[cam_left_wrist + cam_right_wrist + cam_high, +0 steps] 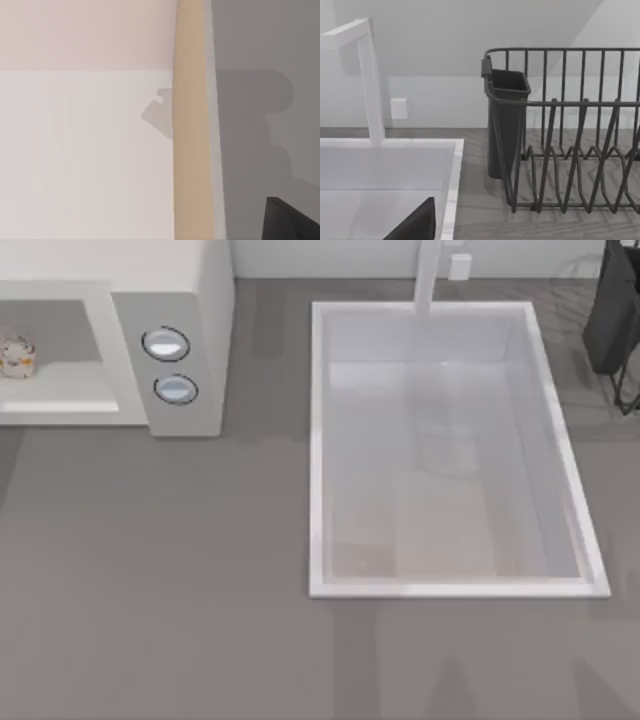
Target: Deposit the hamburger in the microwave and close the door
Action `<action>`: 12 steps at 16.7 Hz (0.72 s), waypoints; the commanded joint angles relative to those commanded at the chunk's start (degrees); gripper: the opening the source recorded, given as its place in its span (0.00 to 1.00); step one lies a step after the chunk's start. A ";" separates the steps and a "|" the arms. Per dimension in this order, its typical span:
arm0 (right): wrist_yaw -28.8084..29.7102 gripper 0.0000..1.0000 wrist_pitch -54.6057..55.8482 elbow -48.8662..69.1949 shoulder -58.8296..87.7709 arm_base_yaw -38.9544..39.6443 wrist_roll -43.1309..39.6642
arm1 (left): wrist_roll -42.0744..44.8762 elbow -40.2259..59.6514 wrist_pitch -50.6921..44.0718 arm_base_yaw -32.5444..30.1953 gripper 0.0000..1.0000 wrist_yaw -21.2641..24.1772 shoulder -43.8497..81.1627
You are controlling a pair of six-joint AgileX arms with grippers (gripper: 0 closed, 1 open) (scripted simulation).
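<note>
1. Grey desk (180,570) carries a white sink basin (320,440) at the right.
2. The off-white microwave (205,330) stands far left, its cavity open towards the near side.
3. The hamburger (17,357) lies inside the cavity, at the far left.
4. A dark dish rack (570,150) stands far right.
5. How either claw stands cannot be told.

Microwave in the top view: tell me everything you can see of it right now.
The microwave is an off-white box at the counter's far left, cut off by the picture's edge. Its grey cavity stands open, and the hamburger, a small pale lump, sits on the cavity floor. Two round silver-blue knobs are stacked on the side panel. Its base rests on the grey counter.
</note>
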 joint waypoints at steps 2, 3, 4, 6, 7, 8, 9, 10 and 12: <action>0.00 1.00 0.00 0.00 0.00 0.00 0.00 | -2.14 -4.48 2.11 -2.08 0.00 -0.97 -3.73; 0.00 1.00 0.00 0.00 0.00 0.00 0.00 | -3.41 -7.60 3.34 -3.29 0.00 -1.56 -5.84; 0.00 1.00 0.00 0.00 0.00 0.00 0.00 | -4.75 -10.96 4.63 -4.49 0.00 -2.17 -8.04; 0.00 1.00 0.00 0.00 0.00 0.00 0.00 | -7.29 -16.32 7.15 -6.68 0.00 -3.29 -12.23; 0.00 1.00 0.00 0.00 0.00 0.00 0.00 | -8.32 -18.10 8.19 -7.56 0.00 -3.72 -13.91; 0.00 1.00 0.00 0.00 0.00 0.00 0.00 | -9.05 -19.28 8.94 -8.22 0.00 -4.03 -15.03; 0.00 1.00 0.00 0.00 0.00 0.00 0.00 | -9.41 -19.83 9.31 -8.55 0.00 -4.18 -15.55; 0.00 1.00 0.00 0.00 0.00 0.00 0.00 | -9.45 -19.88 9.35 -8.58 0.00 -4.20 -15.59; 0.00 1.00 0.00 0.00 0.00 0.00 0.00 | -9.45 -19.88 9.35 -8.58 0.00 -4.20 -15.59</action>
